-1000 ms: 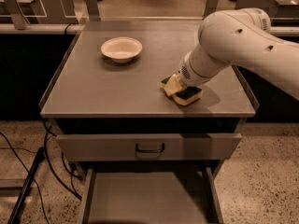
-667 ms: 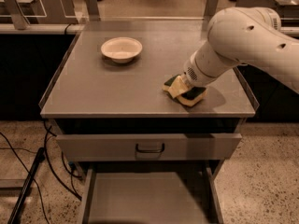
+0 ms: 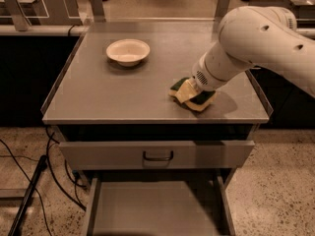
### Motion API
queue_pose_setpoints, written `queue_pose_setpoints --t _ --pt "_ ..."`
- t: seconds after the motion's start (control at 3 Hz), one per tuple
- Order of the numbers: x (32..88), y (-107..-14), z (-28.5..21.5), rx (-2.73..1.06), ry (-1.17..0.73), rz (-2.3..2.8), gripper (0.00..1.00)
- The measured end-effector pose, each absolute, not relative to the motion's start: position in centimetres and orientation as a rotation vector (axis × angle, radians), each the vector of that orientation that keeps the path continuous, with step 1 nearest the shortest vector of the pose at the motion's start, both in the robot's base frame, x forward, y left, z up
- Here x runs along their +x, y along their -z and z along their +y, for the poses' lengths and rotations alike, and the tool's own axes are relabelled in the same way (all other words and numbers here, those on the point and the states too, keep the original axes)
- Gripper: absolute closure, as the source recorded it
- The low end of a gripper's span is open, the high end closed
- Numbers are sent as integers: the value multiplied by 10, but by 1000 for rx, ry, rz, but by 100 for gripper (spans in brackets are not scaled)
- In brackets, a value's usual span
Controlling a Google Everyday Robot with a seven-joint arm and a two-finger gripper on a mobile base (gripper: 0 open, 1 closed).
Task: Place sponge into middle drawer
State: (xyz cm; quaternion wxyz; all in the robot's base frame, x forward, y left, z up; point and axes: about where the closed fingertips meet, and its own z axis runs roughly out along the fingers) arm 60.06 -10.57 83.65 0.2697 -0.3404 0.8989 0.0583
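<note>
Grey metal desk [image 3: 123, 92] | sponge [image 3: 199, 102] seen at right front | claw [image 3: 193, 88] positioned on it, grip closed | middle drawer [image 3: 155, 208] pulled open below.

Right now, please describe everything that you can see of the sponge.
The sponge is pale yellow foam with a dark green scouring face and wavy edges. It lies on the grey metal tabletop, near the right front corner and far from the bowl. The tool at the arm's end meets it from above and covers part of it.

Matt metal tbl [image 3: 123, 92]; foam sponge [image 3: 203, 102] @ gripper [image 3: 191, 89]; glossy plastic arm [image 3: 256, 38].
</note>
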Motion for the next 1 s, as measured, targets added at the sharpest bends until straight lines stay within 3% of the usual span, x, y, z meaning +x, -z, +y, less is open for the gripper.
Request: queue_pose_setpoints --t 1.0 --pt "500 -869 -142 -1205 -316 2268 100"
